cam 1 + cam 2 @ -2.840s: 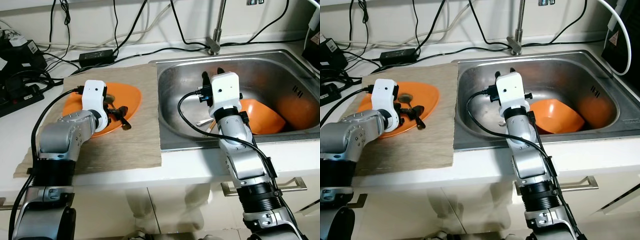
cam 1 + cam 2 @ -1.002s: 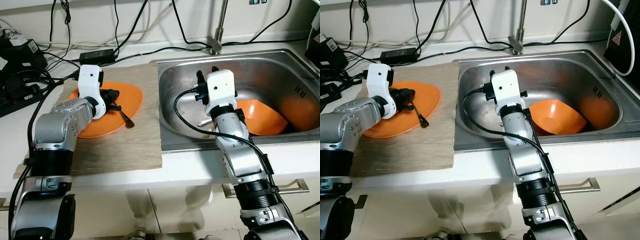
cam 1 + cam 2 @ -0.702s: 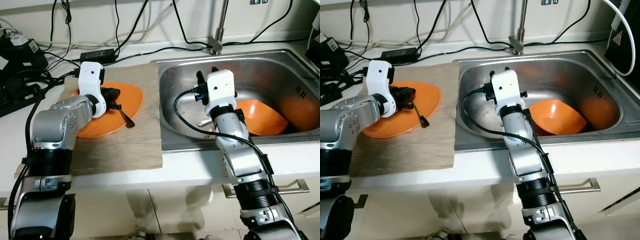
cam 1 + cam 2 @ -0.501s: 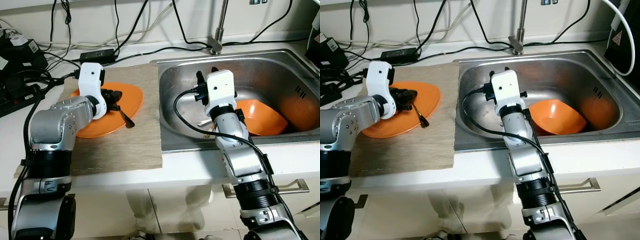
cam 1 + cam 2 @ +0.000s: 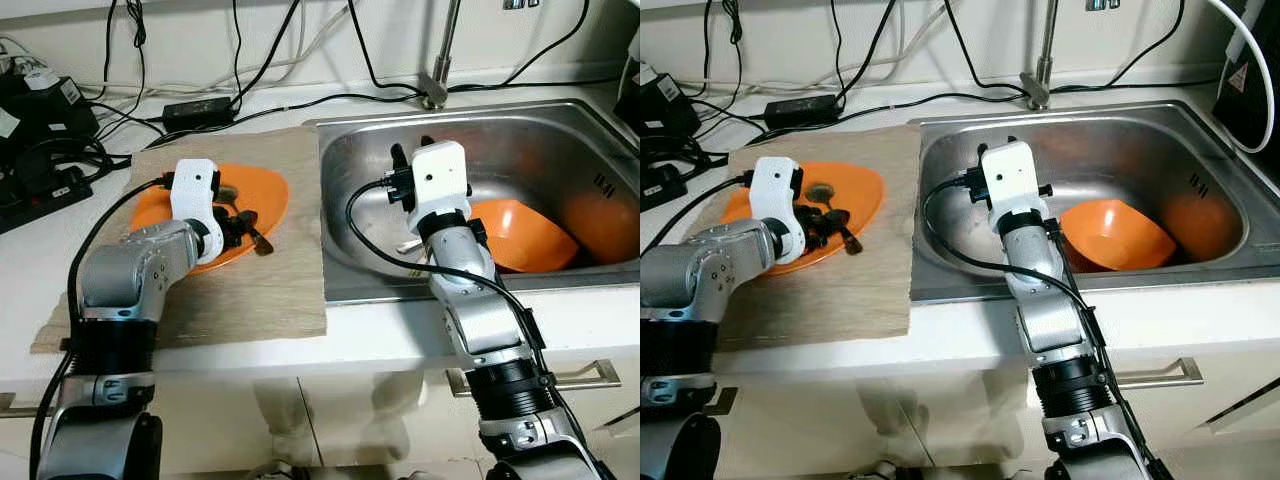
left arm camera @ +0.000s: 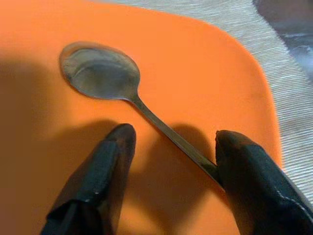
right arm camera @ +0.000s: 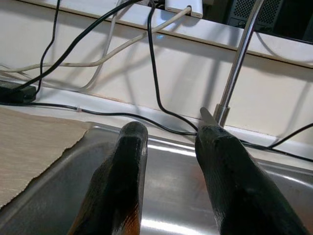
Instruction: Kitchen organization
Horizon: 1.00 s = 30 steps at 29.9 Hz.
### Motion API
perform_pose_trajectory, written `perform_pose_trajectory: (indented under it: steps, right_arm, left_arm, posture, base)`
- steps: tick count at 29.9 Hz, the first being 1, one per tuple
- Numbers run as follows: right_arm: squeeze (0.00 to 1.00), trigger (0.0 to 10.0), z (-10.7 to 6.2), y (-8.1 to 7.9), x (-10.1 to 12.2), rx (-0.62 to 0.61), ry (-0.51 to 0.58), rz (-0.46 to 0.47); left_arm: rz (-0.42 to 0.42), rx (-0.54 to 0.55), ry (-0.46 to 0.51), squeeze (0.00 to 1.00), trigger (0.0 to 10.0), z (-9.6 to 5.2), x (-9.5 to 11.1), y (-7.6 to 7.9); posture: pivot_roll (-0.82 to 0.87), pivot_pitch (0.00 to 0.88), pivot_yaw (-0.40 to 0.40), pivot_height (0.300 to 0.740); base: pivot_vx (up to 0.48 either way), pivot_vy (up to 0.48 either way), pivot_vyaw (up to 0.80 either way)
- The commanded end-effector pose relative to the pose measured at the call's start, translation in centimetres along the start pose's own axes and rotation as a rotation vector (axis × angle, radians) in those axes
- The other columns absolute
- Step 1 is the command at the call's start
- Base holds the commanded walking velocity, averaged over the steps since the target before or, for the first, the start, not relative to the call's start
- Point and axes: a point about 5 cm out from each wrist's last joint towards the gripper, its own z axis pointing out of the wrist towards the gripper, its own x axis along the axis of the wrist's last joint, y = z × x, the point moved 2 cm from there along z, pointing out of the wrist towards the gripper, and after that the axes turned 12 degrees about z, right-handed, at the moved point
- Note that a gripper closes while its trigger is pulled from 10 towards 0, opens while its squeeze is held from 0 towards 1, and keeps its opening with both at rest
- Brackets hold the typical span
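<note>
left hand spread over dull steel spoon on orange plate, perhaps touching handle.

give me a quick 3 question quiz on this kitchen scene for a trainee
1. True or false: the spoon lies on the orange plate.
2. What does the left gripper hold? A) the spoon B) the bowl C) nothing, its fingers are open on either side of the spoon's handle
3. Fill in: the orange bowl sits in the ____, beside the right gripper.

Key
1. True. The spoon rests bowl-up on the plate, which sits on the mat.
2. C.
3. sink. The right gripper is open above it, holding nothing.
</note>
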Motion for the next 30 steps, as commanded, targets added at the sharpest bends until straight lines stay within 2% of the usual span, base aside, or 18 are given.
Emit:
perform_pose_trajectory:
  steps: [1,9,10,18,25,30]
  right_arm:
    - [0.00,10.0,-0.1,-0.1,-0.1,0.004,-0.011,0.007]
    - [0.00,10.0,0.0,-0.2,-0.1,0.009,-0.012,0.007]
    - [0.00,10.0,0.0,-0.2,-0.2,0.010,-0.012,0.007]
    - [0.00,10.0,0.0,-0.4,-0.2,0.012,-0.016,0.009]
    - [0.00,10.0,0.1,-0.3,-0.2,0.010,-0.015,0.008]
    - [0.00,10.0,0.1,-0.3,-0.2,0.009,-0.015,0.008]
  left_arm:
    - [-0.016,0.002,0.015,1.00,10.0,-0.5,0.5,0.0]
    - [0.015,-0.023,0.004,1.00,10.0,-0.6,0.6,0.6]
    - [0.022,-0.021,-0.004,0.00,10.0,-0.6,0.4,0.6]
    - [0.076,-0.018,-0.078,0.00,10.0,-0.7,-1.2,0.5]
    - [0.084,-0.002,-0.095,0.00,10.0,-0.2,-1.9,0.3]
    - [0.118,0.024,-0.120,0.00,10.0,0.2,-2.7,-0.5]
  posture:
    - [-0.07,0.000,0.106,0.740]
    - [-0.07,0.000,0.104,0.740]
    - [-0.07,0.000,0.103,0.740]
    - [-0.06,0.000,0.102,0.740]
    - [-0.06,0.000,0.102,0.740]
    - [-0.07,0.000,0.102,0.740]
  base:
    - [0.000,0.000,0.00]
    - [0.000,0.000,0.00]
    - [0.000,0.000,0.00]
    - [0.000,0.000,0.00]
    - [0.000,0.000,0.00]
    - [0.000,0.000,0.00]
